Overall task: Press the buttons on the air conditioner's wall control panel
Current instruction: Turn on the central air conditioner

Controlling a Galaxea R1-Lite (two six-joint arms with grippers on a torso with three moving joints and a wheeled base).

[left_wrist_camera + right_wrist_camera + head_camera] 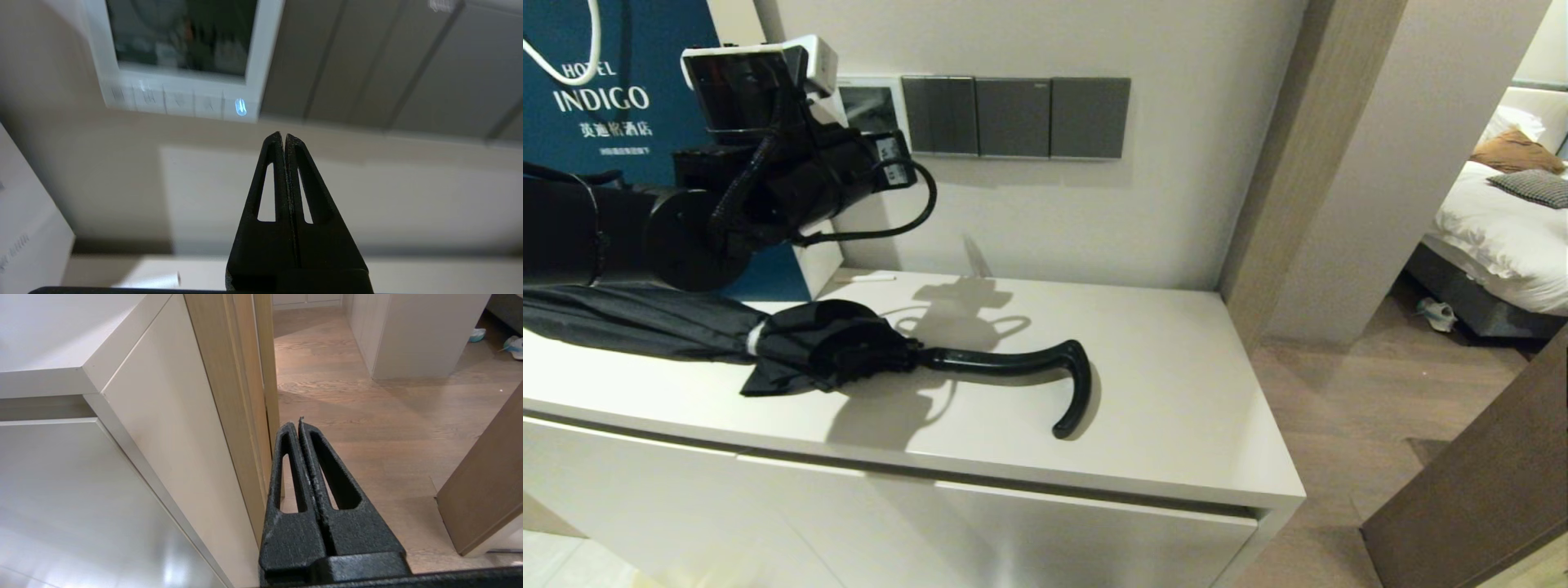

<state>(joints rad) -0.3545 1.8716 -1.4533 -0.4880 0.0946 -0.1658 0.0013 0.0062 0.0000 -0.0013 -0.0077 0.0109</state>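
Black umbrella (768, 347) lies on the table (1176, 392) nearest me; my right gripper (299, 424) hangs pinched shut, parked low beside it. Beyond, my left gripper (283, 136), fingers closed together, hovers just below the buttons (179, 101) of the wall control panel (261, 49), not touching. Its screen looks dark, so I judge pressing remains to do.

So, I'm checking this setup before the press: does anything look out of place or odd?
Only the black umbrella, lying on the white cabinet top beneath the left gripper, which is shut and pointing just below the control panel. Nothing looks damaged or spilled.
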